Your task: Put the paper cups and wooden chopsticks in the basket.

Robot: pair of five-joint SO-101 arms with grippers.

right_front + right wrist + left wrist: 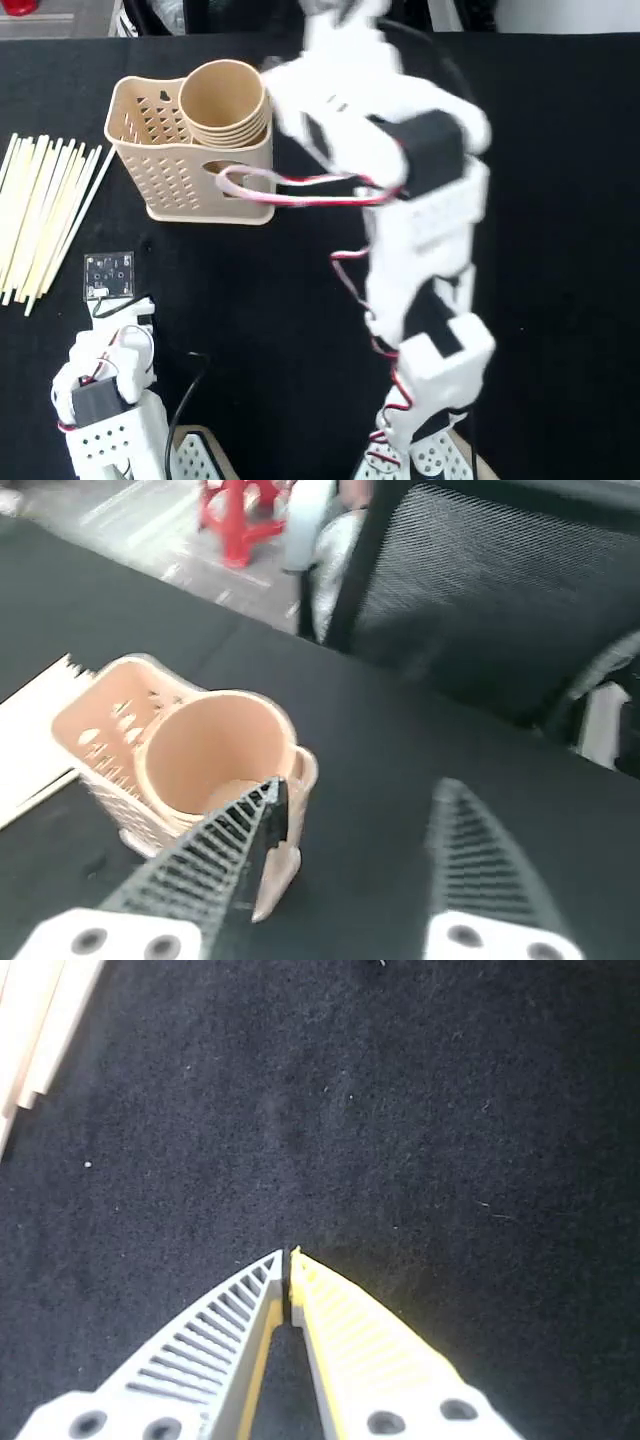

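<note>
1. many wooden chopsticks (45, 215) lie loose on the tabletop (560, 200), ahead of the left hand (290, 1265) and off to its side, not yet collected.
2. left hand: fingers pressed together, empty.
3. paper cups (225, 100) sit nested in the basket (170, 180), probably to save room, just ahead of the right hand (360, 783).
4. right hand: partly open, holding nothing.

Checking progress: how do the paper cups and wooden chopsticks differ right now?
The paper cups stand nested upright inside the basket; the wooden chopsticks lie flat on the table outside it. The cups form one stack; the chopsticks spread side by side. Both are pale tan.
</note>
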